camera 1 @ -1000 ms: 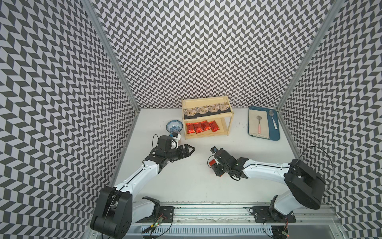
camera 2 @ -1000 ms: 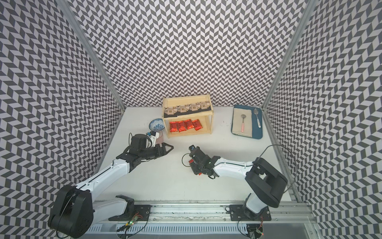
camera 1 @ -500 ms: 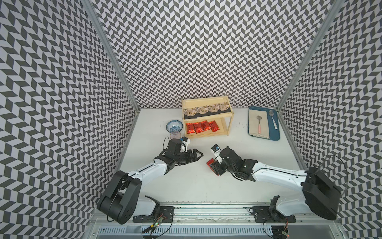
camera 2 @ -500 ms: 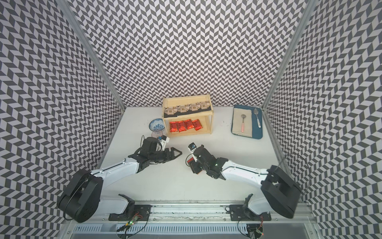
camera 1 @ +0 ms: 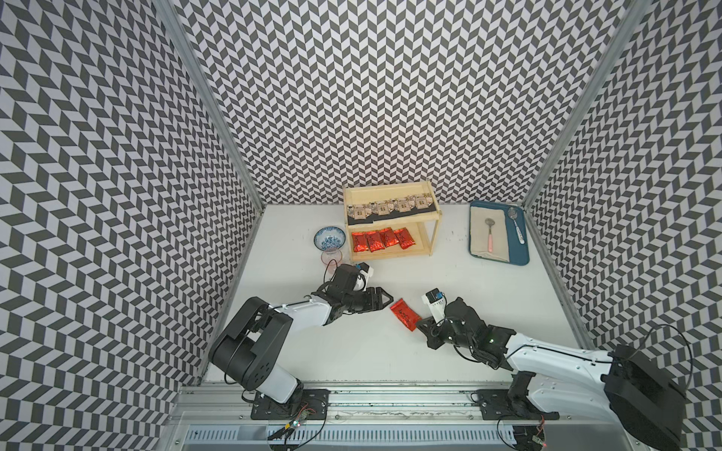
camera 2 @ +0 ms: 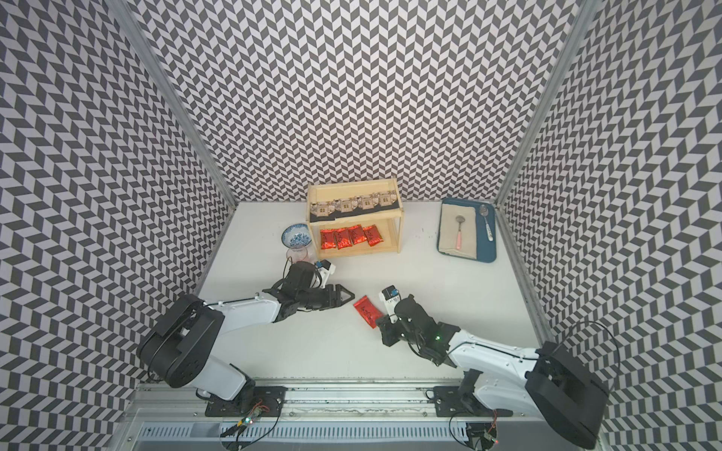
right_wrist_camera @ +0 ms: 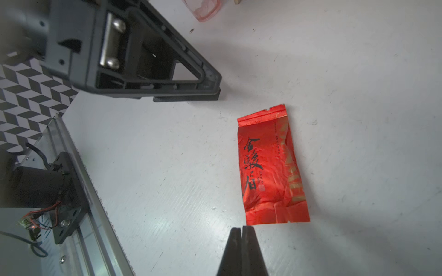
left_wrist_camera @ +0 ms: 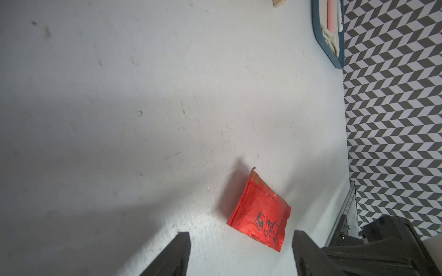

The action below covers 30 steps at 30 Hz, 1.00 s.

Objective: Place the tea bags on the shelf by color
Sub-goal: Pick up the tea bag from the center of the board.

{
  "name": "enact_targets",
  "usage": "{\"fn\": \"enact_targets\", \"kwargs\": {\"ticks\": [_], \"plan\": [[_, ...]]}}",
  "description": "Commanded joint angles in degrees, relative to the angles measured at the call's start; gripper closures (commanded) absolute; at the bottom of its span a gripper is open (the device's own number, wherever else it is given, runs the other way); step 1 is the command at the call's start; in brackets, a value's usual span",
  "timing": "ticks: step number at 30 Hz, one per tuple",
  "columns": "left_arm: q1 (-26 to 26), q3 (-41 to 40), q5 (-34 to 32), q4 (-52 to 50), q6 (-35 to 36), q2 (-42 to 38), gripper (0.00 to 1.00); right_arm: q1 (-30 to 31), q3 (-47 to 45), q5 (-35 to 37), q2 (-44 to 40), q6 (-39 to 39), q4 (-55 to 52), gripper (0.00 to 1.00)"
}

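Right gripper point(right_wrist_camera: 242, 230) has snapped shut on nothing, tips just beside the last red pouch point(right_wrist_camera: 270, 167), which lies flat on the table point(camera 1: 351, 351). Left gripper point(left_wrist_camera: 240, 233), jaws apart, has closed in on it; likely it takes over the carry to the shelf point(camera 1: 390, 255)

- I see a blue tray point(camera 1: 522, 253) with beige cloth point(camera 1: 499, 244) and two spoons point(camera 1: 489, 236), well apart from my right gripper point(camera 1: 419, 325).
- A patterned bowl point(camera 1: 330, 237) and pink glass point(camera 1: 332, 257) stand near my left gripper point(camera 1: 386, 301).
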Motion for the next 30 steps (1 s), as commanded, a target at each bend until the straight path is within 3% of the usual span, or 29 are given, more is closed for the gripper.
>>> {"fn": "enact_targets", "kwargs": {"ticks": [1, 11, 18, 30], "plan": [[-1.58, 1.79, -0.21, 2.50, 0.89, 2.31, 0.28, -1.62, -0.37, -3.16, 0.99, -0.35, 7.06, 1.00], [-1.70, 3.59, -1.59, 0.60, 1.76, 5.07, 0.31, -3.44, -1.90, -6.13, 5.47, -0.50, 12.33, 1.00], [-1.67, 3.52, -1.10, 1.14, 1.94, 6.11, 0.41, -4.12, -3.22, -6.63, 9.34, -0.32, 15.24, 1.00], [-2.16, 3.10, 0.95, 3.06, 2.03, 7.00, 0.48, -5.77, -3.68, -7.34, 11.45, -0.66, 16.42, 1.00]]}}
